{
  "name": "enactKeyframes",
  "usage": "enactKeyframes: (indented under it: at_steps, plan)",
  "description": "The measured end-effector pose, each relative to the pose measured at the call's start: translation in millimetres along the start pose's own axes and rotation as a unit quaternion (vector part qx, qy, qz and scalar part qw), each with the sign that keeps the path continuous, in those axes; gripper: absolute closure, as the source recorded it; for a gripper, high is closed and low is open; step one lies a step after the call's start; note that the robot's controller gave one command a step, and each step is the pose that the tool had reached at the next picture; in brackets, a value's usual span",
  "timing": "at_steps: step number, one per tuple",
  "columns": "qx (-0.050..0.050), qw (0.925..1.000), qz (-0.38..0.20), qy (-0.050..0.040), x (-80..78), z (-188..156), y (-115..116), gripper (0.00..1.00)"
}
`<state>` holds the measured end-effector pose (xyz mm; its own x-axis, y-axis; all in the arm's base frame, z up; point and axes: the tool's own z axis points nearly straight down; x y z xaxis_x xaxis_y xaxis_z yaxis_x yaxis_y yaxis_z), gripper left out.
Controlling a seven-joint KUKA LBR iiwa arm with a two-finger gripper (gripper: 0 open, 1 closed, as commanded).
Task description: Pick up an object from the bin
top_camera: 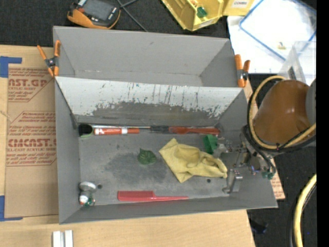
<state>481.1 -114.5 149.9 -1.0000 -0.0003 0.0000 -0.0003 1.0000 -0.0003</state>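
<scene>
Got the gripper (pixel 234 178) down low at the right end of the bin (pixel 144 55), close to the right wall. Can't tell whether open or clamped, too much hardware bunched together there. Seeing the brown wrist cover (pixel 282 112) up and to the right of it, past the bin rim, ringed by cables.

Nearest to the gripper: crumpled yellow cloth (pixel 191 161), lying centre-right on the bin floor, right tip just beside the gripper; can't tell if touching. Not lifted, flat on the floor.

Also close: small green block (pixel 210 142), just behind the cloth's right end, near the back wall.

Rest of the floor, well apart from the gripper:
- small green crumpled lump (pixel 146 157), just left of the cloth, not touching it
- white-and-red marker (pixel 110 131) lying along the back wall, left side, black cap end at far left
- dark red pen (pixel 190 131) along the same wall, right side, roughly in line with the marker
- long red flat strip (pixel 152 196) lying near the front wall, parallel to it
- small silver-and-green piece (pixel 86 193) in the front-left corner
</scene>
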Motion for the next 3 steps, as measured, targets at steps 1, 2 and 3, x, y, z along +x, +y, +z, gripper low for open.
enactKeyframes:
  at_steps: [1,2,3]
  plan:
    - [0.0,0.9946,0.104,-0.0017,-29.9,68,25,0.0]
    - [0.001,0.9946,0.103,-0.0019,-32.8,80,32,1.0]
    - [0.001,0.9946,0.103,-0.0018,-32.8,80,32,1.0]
